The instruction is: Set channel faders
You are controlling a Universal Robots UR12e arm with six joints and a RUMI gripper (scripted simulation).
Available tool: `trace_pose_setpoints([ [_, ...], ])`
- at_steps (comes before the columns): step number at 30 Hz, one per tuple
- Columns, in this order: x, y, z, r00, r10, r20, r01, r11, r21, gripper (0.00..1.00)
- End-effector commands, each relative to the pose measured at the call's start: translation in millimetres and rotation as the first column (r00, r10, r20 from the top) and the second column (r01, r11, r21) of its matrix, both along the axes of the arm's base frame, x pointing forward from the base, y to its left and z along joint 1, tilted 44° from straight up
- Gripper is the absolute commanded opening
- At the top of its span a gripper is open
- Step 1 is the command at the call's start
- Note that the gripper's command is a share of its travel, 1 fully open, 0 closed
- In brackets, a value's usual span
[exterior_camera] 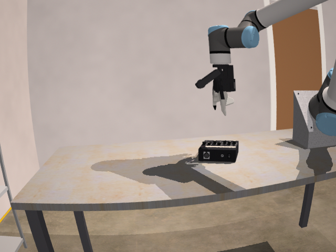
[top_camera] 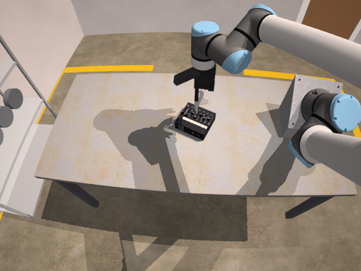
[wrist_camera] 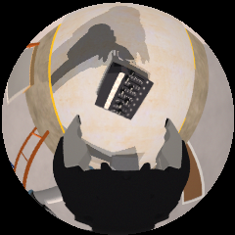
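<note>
The lighting desk (top_camera: 190, 131) (exterior_camera: 218, 156) (wrist_camera: 138, 94) is a small black box near the middle of the table (top_camera: 87, 131) (exterior_camera: 108, 168). A pale tape strip (top_camera: 194, 122) (wrist_camera: 116, 88) runs along its top beside a row of small faders (top_camera: 201, 116) (exterior_camera: 221, 142) (wrist_camera: 128, 93). The writing on the tape and the fader levels are too small to read. My gripper (top_camera: 199, 105) (exterior_camera: 219, 111) (wrist_camera: 123, 117) is open and empty. It hangs well above the desk, pointing straight down, and touches nothing.
The arm's grey mounting block (top_camera: 294, 99) (exterior_camera: 301, 119) stands on the table's right end. A metal shelf rack (top_camera: 17, 116) stands off the table's left side. Yellow floor lines (top_camera: 108, 68) run behind the table.
</note>
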State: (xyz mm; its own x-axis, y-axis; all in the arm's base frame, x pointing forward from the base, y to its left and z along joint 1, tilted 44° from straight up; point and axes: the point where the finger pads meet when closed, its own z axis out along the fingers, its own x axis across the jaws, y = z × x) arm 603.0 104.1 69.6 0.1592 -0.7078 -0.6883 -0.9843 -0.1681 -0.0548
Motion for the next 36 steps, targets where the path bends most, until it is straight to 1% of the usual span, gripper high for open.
trace_pose_setpoints([
  [1, 1, 0, 1, 1.000, 0.000, 0.002, 0.000, 1.000, 0.000, 1.00],
  [9, 1, 0, 0, 1.000, 0.001, 0.002, -0.001, 1.000, 0.000, 1.00],
  [13, 1, 0, -1, 1.000, 0.014, 0.017, -0.014, 1.000, 0.001, 1.00],
  [17, 1, 2, -5, 0.997, 0.056, 0.061, -0.057, 0.998, 0.005, 1.00],
  [22, 1, 5, -14, 0.975, 0.153, 0.164, -0.156, 0.988, 0.006, 1.00],
  [24, 1, 5, -14, 0.975, 0.153, 0.164, -0.156, 0.988, 0.006, 1.00],
  [27, 0, 8, -22, 0.942, 0.228, 0.247, -0.235, 0.972, -0.002, 1.00],
  [30, -1, 11, -30, 0.890, 0.308, 0.337, -0.320, 0.947, -0.019, 1.00],
  [33, -2, 15, -39, 0.819, 0.385, 0.426, -0.405, 0.913, -0.047, 1.00],
  [36, -4, 18, -48, 0.734, 0.453, 0.506, -0.481, 0.873, -0.084, 1.00],
])
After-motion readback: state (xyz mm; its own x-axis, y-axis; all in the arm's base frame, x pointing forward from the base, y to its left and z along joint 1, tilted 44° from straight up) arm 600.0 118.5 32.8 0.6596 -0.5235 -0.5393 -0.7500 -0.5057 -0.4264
